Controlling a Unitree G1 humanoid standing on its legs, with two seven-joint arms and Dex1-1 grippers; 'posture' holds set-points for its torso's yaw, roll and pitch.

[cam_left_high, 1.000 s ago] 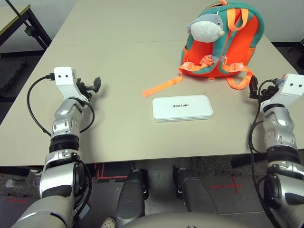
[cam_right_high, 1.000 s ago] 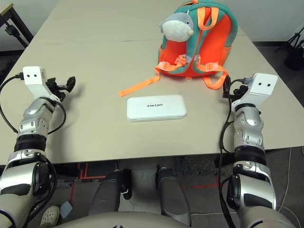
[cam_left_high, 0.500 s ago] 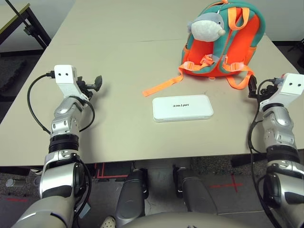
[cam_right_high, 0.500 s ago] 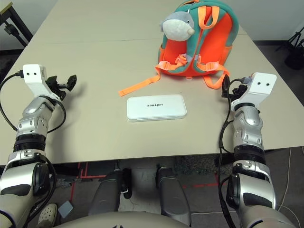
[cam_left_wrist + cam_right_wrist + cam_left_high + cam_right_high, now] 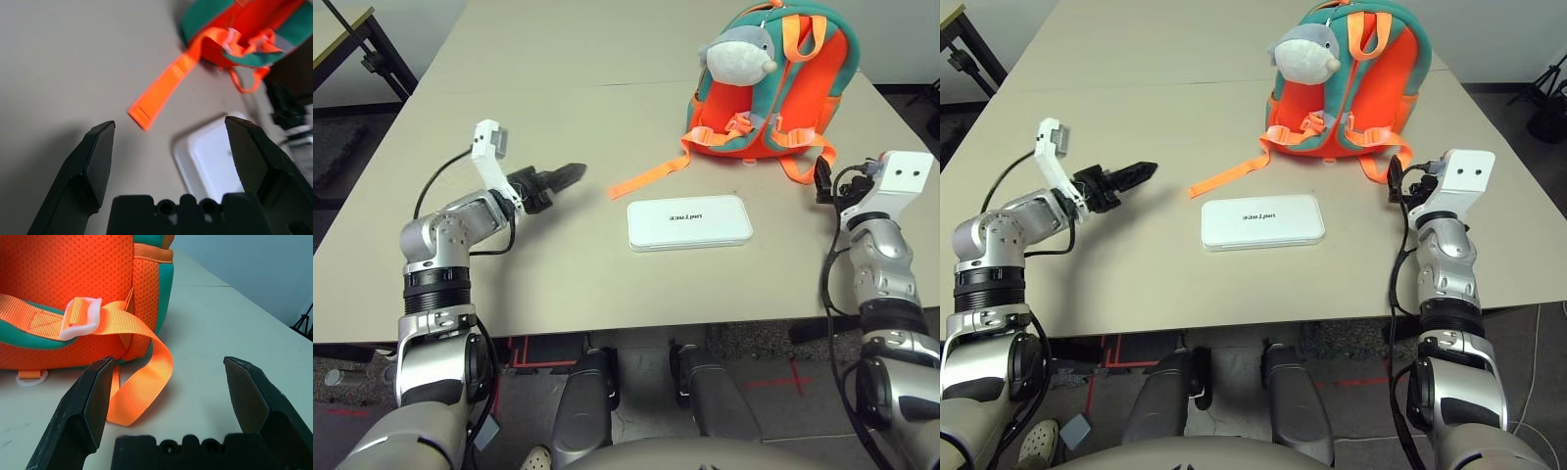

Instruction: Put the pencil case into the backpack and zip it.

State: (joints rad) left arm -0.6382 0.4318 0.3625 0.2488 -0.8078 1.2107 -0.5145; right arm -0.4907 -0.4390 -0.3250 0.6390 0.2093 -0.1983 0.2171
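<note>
Left fingers [image 5: 570,174] level, spread, facing pencil case [image 5: 689,223].

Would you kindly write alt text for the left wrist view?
The left gripper's two black fingers stand open above a beige table, aimed toward a flat white pencil case. Beyond it trails a loose orange webbing strap from an orange-and-teal backpack.

Silver jointed forearms, white wrist camera blocks with two dark dots, looped black cables, black tapered two-finger grippers [image 5: 570,174]
</note>
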